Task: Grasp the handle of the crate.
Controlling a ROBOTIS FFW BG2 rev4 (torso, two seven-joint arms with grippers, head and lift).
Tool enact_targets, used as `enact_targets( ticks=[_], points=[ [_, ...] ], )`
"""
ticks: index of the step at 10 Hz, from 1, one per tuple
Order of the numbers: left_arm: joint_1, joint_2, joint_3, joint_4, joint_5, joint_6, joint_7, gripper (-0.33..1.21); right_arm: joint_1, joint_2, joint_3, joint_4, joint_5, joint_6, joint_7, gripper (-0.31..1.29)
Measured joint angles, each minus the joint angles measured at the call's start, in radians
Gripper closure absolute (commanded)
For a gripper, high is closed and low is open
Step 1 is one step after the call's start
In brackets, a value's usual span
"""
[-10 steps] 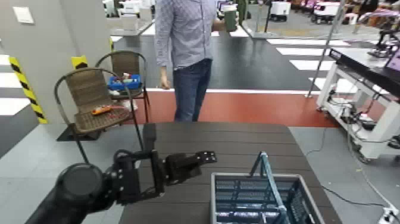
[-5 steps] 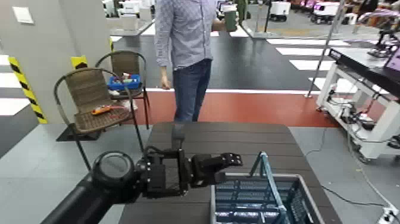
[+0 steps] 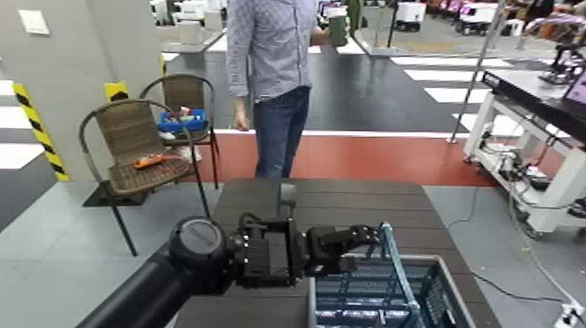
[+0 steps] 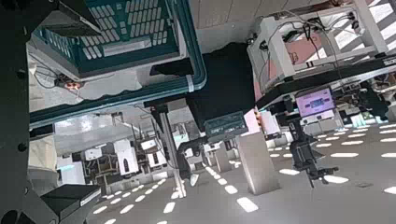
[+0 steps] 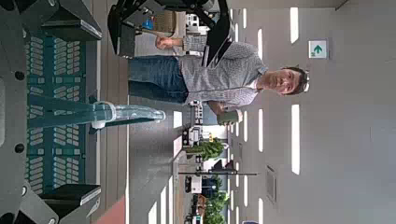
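The crate (image 3: 349, 258), dark blue-grey with lattice sides and a lighter rim, stands on the table's near right part. Its teal handle (image 3: 391, 263) stands upright across it. My left gripper (image 3: 364, 235) is open and reaches in from the left, its fingertips at the handle's far end, just above the crate's far rim. The left wrist view shows the crate (image 4: 131, 23) and the handle (image 4: 194, 51) close ahead. My right gripper (image 5: 70, 112) is open and out of the head view. Its wrist view shows the handle (image 5: 79, 112) over the crate (image 5: 56, 65), and the left gripper (image 5: 168, 28) beyond.
The dark slatted table (image 3: 349, 205) extends beyond the crate. A person (image 3: 270, 70) stands just past its far edge. Two wicker chairs (image 3: 131, 140) stand at the far left, one holding a small blue tray (image 3: 183, 119). A white workbench (image 3: 532, 105) is at the right.
My left arm has swung to the right across the table, bringing its open gripper from the table's middle up to the far end of the handle. The crate has not moved.
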Motion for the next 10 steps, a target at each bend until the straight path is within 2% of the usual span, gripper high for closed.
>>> enact_targets(
  ticks=[5, 10],
  points=[
    [-0.017, -0.030, -0.099, 0.042, 0.041, -0.047, -0.007, 0.11, -0.009, -0.004, 0.008, 0.002, -0.002, -0.001, 0.000, 0.15],
    [-0.024, -0.036, -0.183, 0.052, 0.172, -0.090, -0.024, 0.11, -0.010, -0.005, 0.011, 0.001, -0.002, 0.001, 0.000, 0.15]
  ],
)
